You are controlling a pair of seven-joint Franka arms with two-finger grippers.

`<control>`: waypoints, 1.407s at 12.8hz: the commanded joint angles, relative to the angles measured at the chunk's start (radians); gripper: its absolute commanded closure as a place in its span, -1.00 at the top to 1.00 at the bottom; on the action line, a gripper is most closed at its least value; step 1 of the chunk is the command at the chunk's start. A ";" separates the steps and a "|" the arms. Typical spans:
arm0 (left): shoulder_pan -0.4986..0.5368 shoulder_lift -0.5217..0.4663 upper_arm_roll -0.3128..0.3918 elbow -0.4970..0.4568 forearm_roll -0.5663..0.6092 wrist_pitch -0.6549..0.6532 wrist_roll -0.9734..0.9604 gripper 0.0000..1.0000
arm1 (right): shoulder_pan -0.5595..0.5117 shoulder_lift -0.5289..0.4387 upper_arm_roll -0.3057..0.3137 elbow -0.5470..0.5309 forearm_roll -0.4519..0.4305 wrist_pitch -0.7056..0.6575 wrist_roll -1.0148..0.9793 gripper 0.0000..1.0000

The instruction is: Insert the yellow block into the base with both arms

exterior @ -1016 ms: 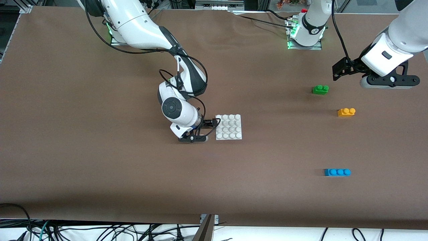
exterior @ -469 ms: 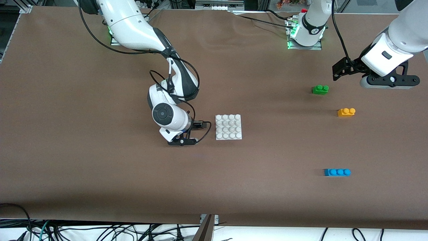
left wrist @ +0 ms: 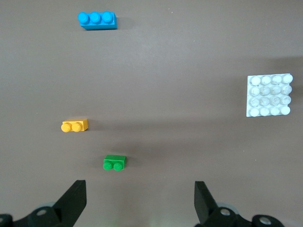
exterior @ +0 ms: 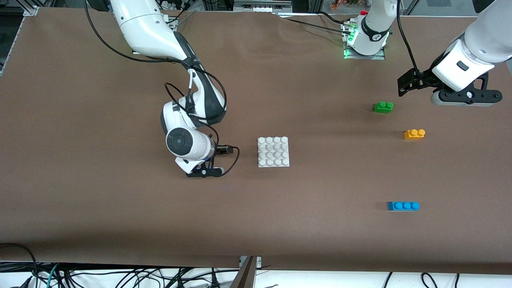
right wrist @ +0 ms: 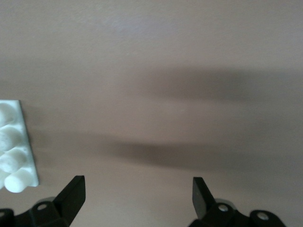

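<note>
Brown table: the yellow block (exterior: 414, 134) lies at the left arm's end, long axis across the view, at about seven o'clock from the open, empty left gripper (exterior: 466, 97). The right gripper (exterior: 205, 171), open and empty, hangs low at nine o'clock of the base (exterior: 273, 151).

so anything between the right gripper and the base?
No. In the front view only bare brown table separates the open right gripper from the base; the right wrist view shows the same.

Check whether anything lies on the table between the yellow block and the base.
Nothing visible does: only bare table lies between the yellow block and the base. The green brick and blue brick sit off that line.
</note>
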 commanded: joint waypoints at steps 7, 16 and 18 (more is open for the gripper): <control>-0.005 -0.007 0.000 0.009 0.025 -0.017 -0.002 1.00 | 0.004 -0.081 -0.091 -0.051 -0.017 -0.105 -0.032 1.00; -0.005 -0.007 0.000 0.009 0.025 -0.017 -0.002 1.00 | 0.000 -0.129 -0.232 -0.055 -0.017 -0.195 -0.180 1.00; -0.004 -0.007 0.000 0.009 0.025 -0.015 -0.001 1.00 | -0.043 -0.176 -0.228 -0.086 -0.023 -0.194 -0.177 1.00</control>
